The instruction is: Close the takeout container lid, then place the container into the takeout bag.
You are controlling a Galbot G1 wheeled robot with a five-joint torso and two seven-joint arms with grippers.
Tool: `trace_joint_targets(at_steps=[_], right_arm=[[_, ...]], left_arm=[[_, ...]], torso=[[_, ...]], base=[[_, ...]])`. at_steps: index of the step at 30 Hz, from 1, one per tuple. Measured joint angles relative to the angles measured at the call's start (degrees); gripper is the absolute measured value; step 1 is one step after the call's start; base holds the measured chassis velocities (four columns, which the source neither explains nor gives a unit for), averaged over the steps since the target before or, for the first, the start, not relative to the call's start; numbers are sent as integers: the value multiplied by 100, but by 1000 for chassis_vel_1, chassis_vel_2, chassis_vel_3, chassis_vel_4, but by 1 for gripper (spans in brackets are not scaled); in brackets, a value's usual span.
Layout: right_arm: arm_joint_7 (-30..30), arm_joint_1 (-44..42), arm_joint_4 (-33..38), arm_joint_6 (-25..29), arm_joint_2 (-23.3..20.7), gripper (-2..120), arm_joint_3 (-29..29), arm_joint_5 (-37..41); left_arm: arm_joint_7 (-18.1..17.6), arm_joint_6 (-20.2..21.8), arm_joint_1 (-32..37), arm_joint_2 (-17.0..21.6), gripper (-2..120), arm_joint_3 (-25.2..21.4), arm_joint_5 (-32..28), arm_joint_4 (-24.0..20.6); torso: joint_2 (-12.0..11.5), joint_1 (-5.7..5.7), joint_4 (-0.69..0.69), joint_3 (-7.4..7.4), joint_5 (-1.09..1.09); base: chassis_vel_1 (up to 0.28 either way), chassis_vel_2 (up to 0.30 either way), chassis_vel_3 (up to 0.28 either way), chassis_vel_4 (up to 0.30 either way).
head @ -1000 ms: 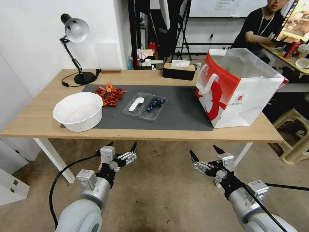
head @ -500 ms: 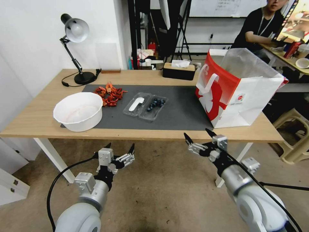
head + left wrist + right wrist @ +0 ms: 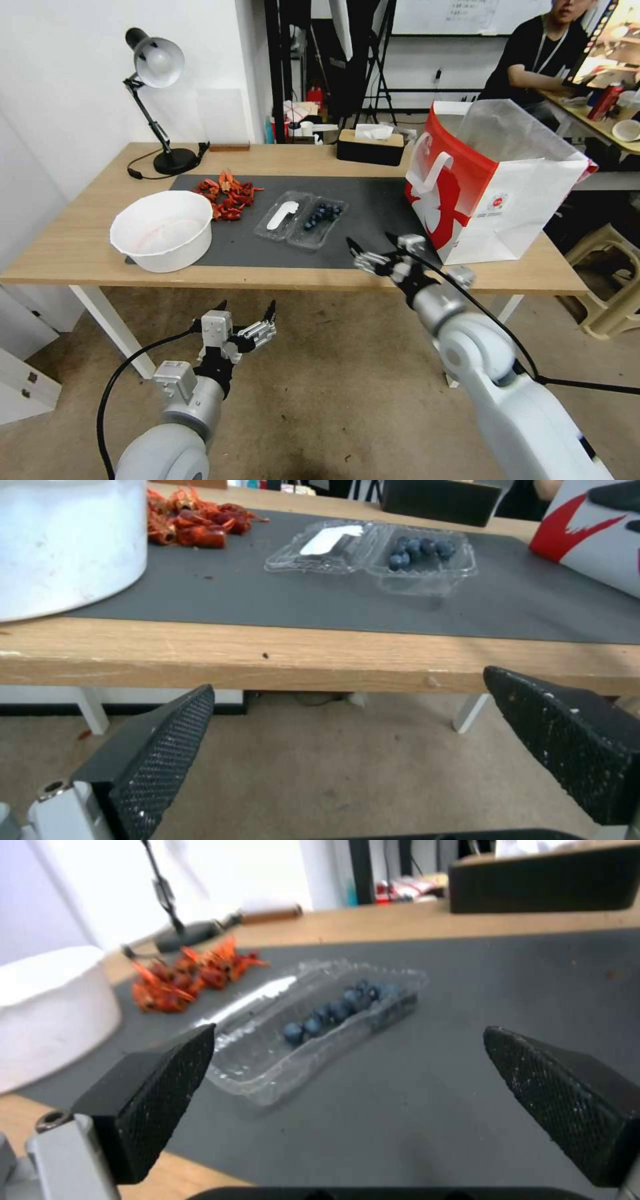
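Right gripper (image 3: 372, 245): fingers spread wide, nothing between them; raised over the near edge of the table, above the front of the grey mat, between the takeout container and the takeout bag.
Right fingertips (image 3: 163, 1085): black, textured pads, set well apart, pointed toward the container.
Left gripper (image 3: 245, 310): fingers spread wide, empty; in front of the table, a little above the height of its top, over the floor.
Takeout container (image 3: 301, 219): open, both halves flat on the grey mat (image 3: 373, 233), near mid-table.
Lid (image 3: 283, 215): lying open on the robot's left of the berry half, white label up.
Blueberries (image 3: 337, 1010): clustered in the half nearer the bag.
Takeout bag (image 3: 493, 187): upright at the right end of the table, part on the mat, mouth open, liner standing above the rim; well apart from the container.
White bowl (image 3: 162, 230): at the left front of the mat.
Red scraps (image 3: 228, 193): piled behind the bowl, near the lid.
Tissue box (image 3: 371, 147): at the far edge.
Desk lamp (image 3: 157, 100): far left corner.
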Motion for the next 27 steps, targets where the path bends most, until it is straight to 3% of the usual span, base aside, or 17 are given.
trace_joint_targets(at_steps=[3, 6, 15, 19, 27], right_arm=[[351, 251, -51, -300, 39, 100, -207, 12], [1117, 741, -151, -867, 152, 100, -557, 181], [2147, 1455, -364, -1600, 356, 100, -1019, 780], [2707, 1803, -574, -1807, 493, 100, -1287, 1071], [3189, 2195, -1100, -1846, 740, 100, -1634, 1360]], left_arm=[[-14, -4, 17, -11, 100, -12, -2, 0], [-33, -31, 50, -26, 100, -33, -2, 0], [-69, -73, 83, -47, 100, -60, -3, 31], [-84, -92, 83, -53, 100, -63, -7, 80], [-92, -119, 78, -62, 100, -62, -8, 135]], torso=[[0, 0, 0, 0, -1], [0, 0, 1, -1, -1], [0, -2, 1, 0, 0], [0, -2, 1, -1, 0], [1, -2, 0, -1, 0]], base=[[0, 0, 0, 0], [0, 0, 0, 0], [0, 0, 0, 0], [0, 0, 0, 0], [0, 0, 0, 0]])
